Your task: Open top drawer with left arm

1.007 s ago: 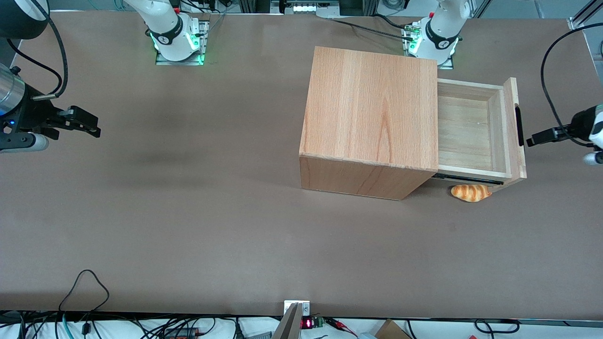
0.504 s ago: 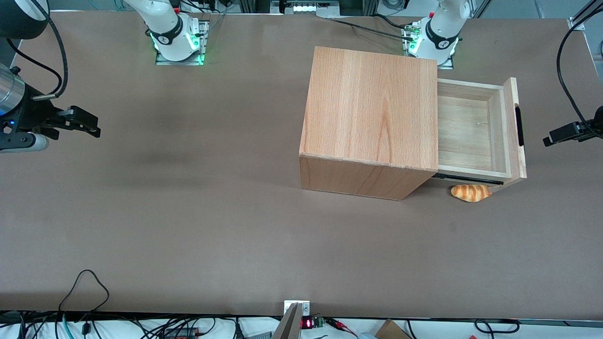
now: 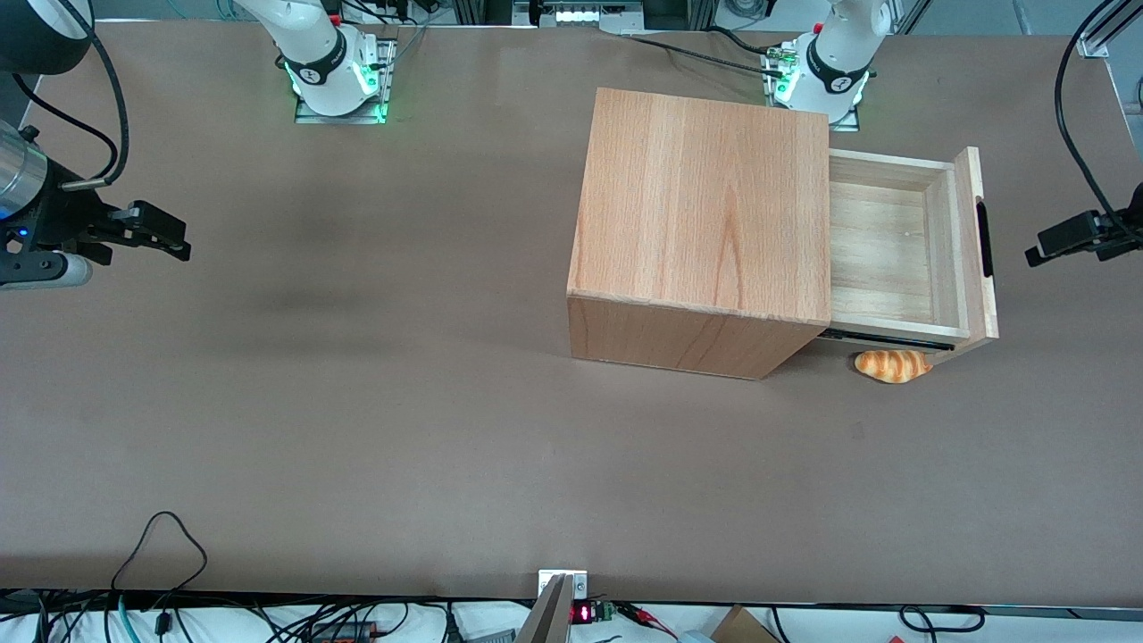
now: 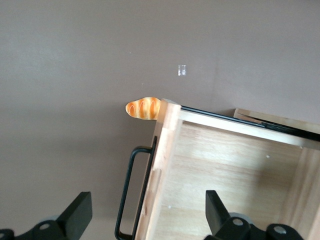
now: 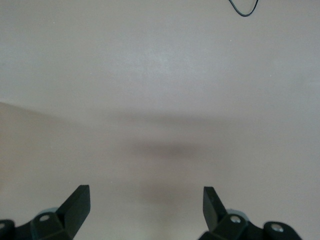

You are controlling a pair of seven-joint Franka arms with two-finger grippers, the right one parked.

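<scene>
Wooden top drawer [image 3: 893, 246] stands pulled out, one bread roll [image 3: 892, 365] beside it, gripper [image 4: 147, 212] spread wide above.

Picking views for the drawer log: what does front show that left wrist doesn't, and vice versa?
Only front: the whole cabinet, the left arm's gripper seen from outside, apart from the drawer's front panel toward the working arm's end of the table, and the cables at the table edge.

Only left wrist: the gripper's fingers spread wide open and empty, and the black handle seen as a loop.

Both: the top drawer pulled out and empty inside, and the bread roll on the table beside its corner.
</scene>
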